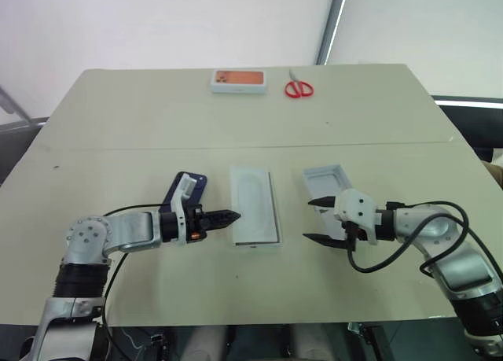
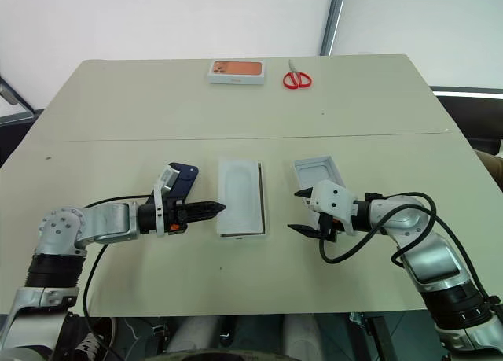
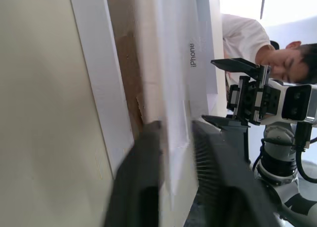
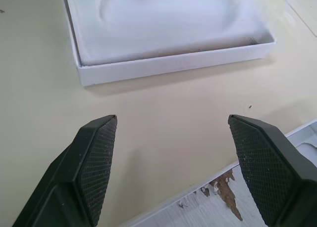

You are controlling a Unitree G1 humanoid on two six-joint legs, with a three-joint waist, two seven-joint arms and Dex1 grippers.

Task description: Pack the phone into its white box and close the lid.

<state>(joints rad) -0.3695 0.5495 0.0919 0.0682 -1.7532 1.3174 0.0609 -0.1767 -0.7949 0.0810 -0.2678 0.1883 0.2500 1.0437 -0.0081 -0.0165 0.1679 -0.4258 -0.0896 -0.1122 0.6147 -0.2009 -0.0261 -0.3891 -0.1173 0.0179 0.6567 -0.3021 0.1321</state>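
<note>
White box (image 1: 255, 205) at table centre, left gripper (image 1: 233, 216) at its nine o'clock, fingers narrowly apart at its edge, right gripper (image 1: 319, 219) spread wide and empty, lid (image 1: 324, 178) at three o'clock.

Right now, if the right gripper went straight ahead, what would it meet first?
The right gripper would probably meet the white box's wall first, though tilted down it may touch the table sooner.

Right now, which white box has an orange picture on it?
The white box at the table's far edge, beside the red scissors. The middle box and the lid show plain white insides.
</note>
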